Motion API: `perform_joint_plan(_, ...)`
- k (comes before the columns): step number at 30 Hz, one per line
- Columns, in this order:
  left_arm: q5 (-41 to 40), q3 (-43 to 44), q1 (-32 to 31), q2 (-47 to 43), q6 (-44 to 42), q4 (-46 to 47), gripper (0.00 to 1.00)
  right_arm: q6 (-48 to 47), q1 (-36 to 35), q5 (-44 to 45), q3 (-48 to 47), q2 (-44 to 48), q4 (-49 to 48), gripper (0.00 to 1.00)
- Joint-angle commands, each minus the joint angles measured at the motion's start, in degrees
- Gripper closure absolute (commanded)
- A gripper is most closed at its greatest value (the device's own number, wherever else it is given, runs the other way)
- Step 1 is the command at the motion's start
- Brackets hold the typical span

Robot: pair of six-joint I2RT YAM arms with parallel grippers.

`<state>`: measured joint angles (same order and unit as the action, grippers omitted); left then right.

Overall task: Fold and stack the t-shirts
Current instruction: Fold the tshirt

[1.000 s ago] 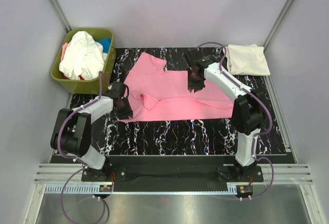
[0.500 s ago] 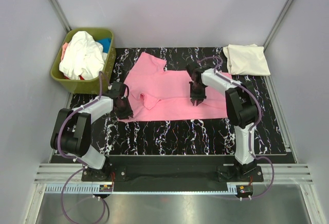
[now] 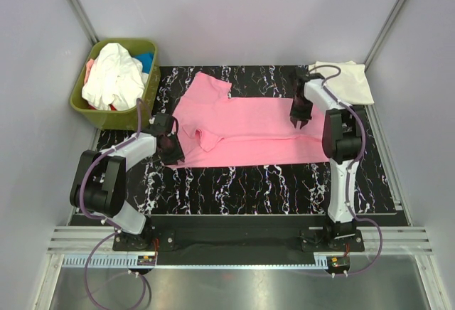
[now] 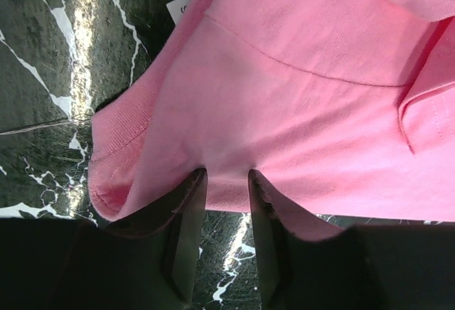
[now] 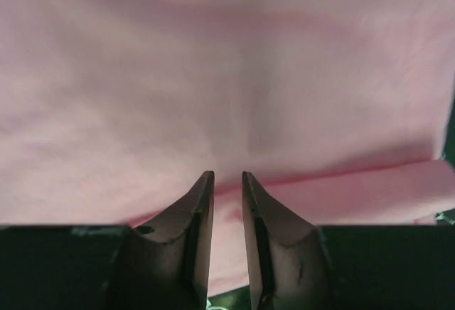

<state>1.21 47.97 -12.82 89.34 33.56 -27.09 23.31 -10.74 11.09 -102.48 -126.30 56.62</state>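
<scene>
Pink shirt (image 3: pixel 242 129): spread mostly flat across the middle of the mat (image 3: pixel 270 182), long side running left to right; one sleeve sticks out toward the far left, and a small fold is bunched near its left end.
Left gripper (image 3: pixel 170 148): at the near left edge of the pink shirt, low on the mat. The wrist view shows the fingers (image 4: pixel 186 217) part open at the pink hem, with no grip on the cloth.
Right gripper (image 3: pixel 300 119): at the right end of the pink shirt. Its wrist view is filled with pink cloth; the fingers stand only a slit apart above the cloth, and it does not hold the shirt either.
Cream shirt (image 3: pixel 343 82): folded, at the far right corner of the mat, just beyond the right arm.
Bin (image 3: pixel 92 107): off the mat at the far left, holding a heaped white shirt (image 3: pixel 114 75) and a blue shirt (image 3: pixel 146 60) behind it.
</scene>
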Motion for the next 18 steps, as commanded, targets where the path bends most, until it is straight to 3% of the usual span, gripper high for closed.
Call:
perform_joint_plan(1, -6.05, -2.35, 0.95, 1.63, -1.04, -1.12, 0.62, -1.77, 1.69, 5.95, -12.02, -4.98, 3.58, 0.71)
perform_joint_plan(3, -6.05, -2.35, 0.95, 1.63, -1.04, -1.21, 0.62, -2.3, 2.39, 6.22, -19.47, -7.54, 5.68, 0.7)
perform_joint_plan(6, -6.05, -2.17, 0.95, 1.71, -1.04, -1.21, 0.61, -2.75, 2.39, 5.7, -22.25, -8.79, 7.63, 0.69)
perform_joint_plan(12, -4.47, -1.3, 0.87, 1.02, -0.78, -1.91, 0.64, -2.39, 2.39, 3.77, -6.28, 7.1, -0.36, 0.51)
perform_joint_plan(16, -4.38, 1.77, 0.78, -2.49, -0.08, -3.93, 0.5, 2.68, 2.13, -3.34, 4.1, 19.47, -4.05, 0.43)
perform_joint_plan(18, -4.11, 4.23, 0.69, -3.12, 0.01, -5.07, 0.49, 4.28, 0.29, -9.73, 12.59, 23.36, -9.14, 0.43)
